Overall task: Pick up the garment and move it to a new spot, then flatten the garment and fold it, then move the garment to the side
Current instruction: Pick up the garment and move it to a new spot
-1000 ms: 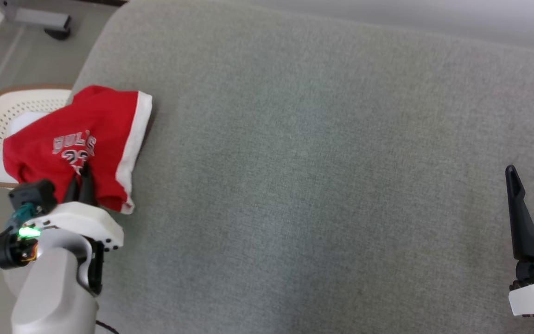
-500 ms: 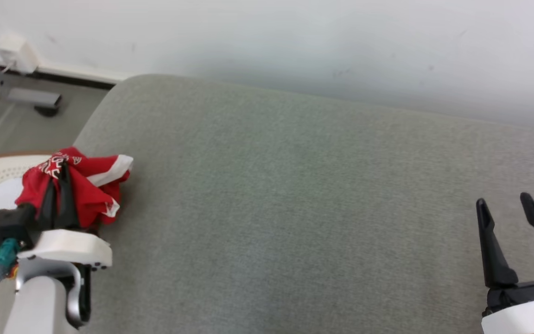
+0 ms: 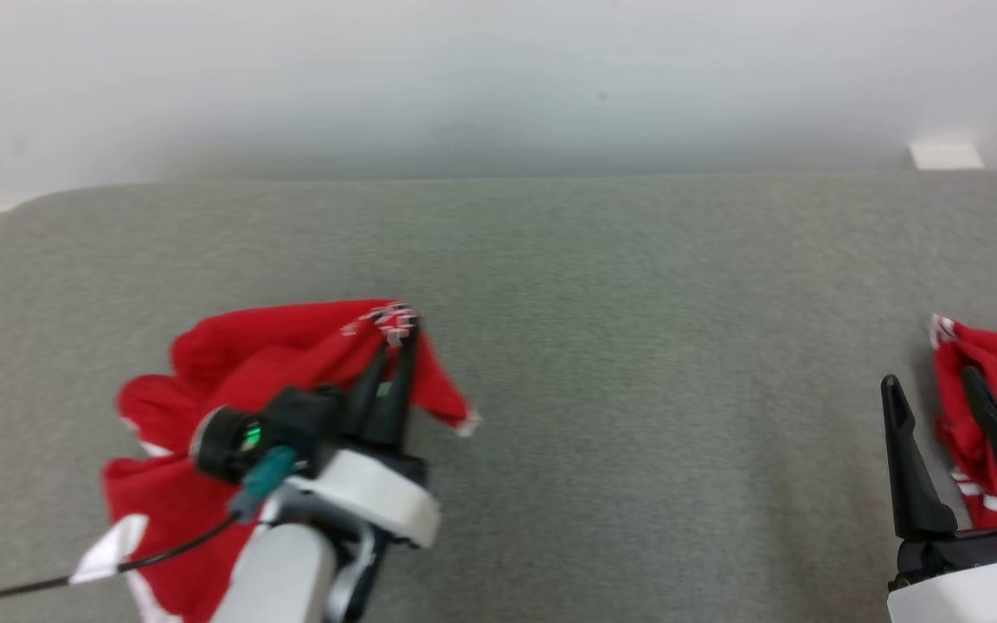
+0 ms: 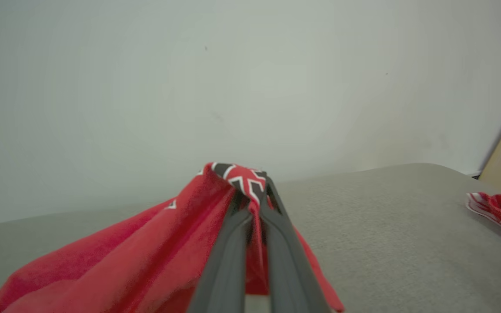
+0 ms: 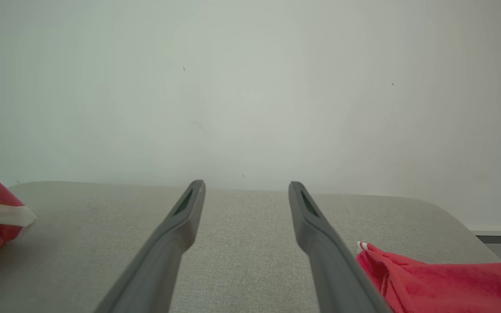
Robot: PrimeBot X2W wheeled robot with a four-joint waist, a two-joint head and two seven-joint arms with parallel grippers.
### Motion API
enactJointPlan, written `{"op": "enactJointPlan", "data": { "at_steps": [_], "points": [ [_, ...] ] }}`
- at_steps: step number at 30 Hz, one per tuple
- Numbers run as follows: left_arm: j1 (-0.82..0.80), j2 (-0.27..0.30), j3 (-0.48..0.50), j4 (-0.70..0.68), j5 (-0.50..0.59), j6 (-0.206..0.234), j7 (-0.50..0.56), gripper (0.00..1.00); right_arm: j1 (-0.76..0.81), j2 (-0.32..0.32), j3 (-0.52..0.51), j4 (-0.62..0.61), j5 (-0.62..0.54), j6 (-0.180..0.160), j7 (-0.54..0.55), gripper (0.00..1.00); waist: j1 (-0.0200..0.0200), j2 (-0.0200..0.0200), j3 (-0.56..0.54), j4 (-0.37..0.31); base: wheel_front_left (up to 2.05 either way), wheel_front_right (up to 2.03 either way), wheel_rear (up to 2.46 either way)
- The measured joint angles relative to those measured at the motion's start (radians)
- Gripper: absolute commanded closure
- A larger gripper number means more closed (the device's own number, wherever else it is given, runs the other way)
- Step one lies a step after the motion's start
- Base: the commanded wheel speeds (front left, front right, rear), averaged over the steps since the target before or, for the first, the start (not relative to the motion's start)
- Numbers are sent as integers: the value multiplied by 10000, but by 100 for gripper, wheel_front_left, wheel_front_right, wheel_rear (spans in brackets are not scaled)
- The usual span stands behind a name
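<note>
The garment [image 3: 273, 363] is soft, matt red cloth. The cushion [image 3: 637, 303] under it is coarse grey woven fabric. Above the cushion, the right gripper [image 3: 929, 378] has smooth, matt dark plastic fingers [image 3: 914, 467].

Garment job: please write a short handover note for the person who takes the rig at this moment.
Left gripper: jaws shut on a bunched fold of the red garment, which trails from it over the left part of the grey cushion.
Right gripper: jaws open, empty, next to a second red cloth at the cushion's right end.
Done: garment picked up.
Left: set it down at the new spot, flatten it, fold it, move it aside.
</note>
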Motion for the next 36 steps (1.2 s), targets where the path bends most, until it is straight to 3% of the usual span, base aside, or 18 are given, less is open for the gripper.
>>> {"op": "enactJointPlan", "data": {
  "at_steps": [10,14,15,16,24,31,36],
  "points": [
    [-1076,-197,-3547,1108,-454,-462,-23,100,-275,27,35,364,140,0,-368,0,1,0,724,-1874,0,0,0],
    [-1073,-203,-4316,1816,-853,-487,-104,97,-275,27,-82,477,178,-2,-516,0,1,0,1030,-2322,0,0,0],
    [-1075,-203,-4395,1942,-913,-458,-161,25,-275,31,-86,510,222,-2,-543,0,2,0,1097,-2371,0,0,0],
    [-1079,-197,-4443,2017,-957,-359,-259,0,-273,33,-109,546,236,-2,-577,0,2,0,1149,-2394,0,0,0],
    [-1156,-125,-4289,1300,-932,357,-813,0,-268,46,-144,639,174,-2,-573,0,1,0,877,-1783,0,0,0],
    [-497,999,-2729,109,-997,1463,-941,0,-151,48,-132,506,29,-2,-263,0,1,0,292,-980,0,0,0],
    [129,1808,-1308,-516,-1344,2010,-961,0,84,48,-201,382,-35,-2,-56,0,2,0,-137,-462,0,0,0]
  ]
}}
